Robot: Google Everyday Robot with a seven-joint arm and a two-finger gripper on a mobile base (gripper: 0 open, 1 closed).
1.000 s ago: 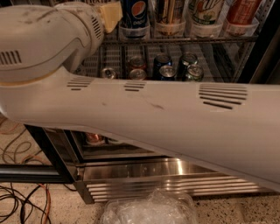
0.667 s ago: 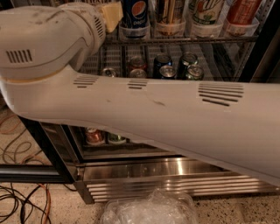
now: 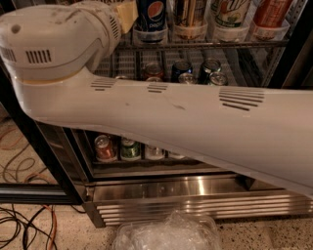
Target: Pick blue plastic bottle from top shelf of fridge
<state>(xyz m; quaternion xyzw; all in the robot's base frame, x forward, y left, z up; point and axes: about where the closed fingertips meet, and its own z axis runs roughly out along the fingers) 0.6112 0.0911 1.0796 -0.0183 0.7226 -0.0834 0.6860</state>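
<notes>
My white arm (image 3: 161, 112) fills the middle of the camera view, running from the lower right up to a big joint (image 3: 54, 44) at the upper left. The gripper is at the top edge, mostly hidden behind that joint. The top shelf (image 3: 195, 44) is a grey wire rack with clear front cups. Only the bottle bottoms show on it: a dark blue Pepsi bottle (image 3: 149, 14), an amber-brown bottle with a pale label and black lettering (image 3: 190, 12), a white-and-green labelled bottle (image 3: 230, 12) and a red one (image 3: 269, 12).
Small cans (image 3: 183, 68) stand on the rack below, and more cans (image 3: 105, 146) on the lowest rack. The fridge has a stainless slatted base (image 3: 195, 200) and a black door frame (image 3: 29, 146) at the left. Crumpled clear plastic (image 3: 166, 232) and cables (image 3: 24, 224) lie on the floor.
The arm's big joint has moved slightly sideways, uncovering more of the lowest rack of cans. The bottles on the top shelf have not moved.
</notes>
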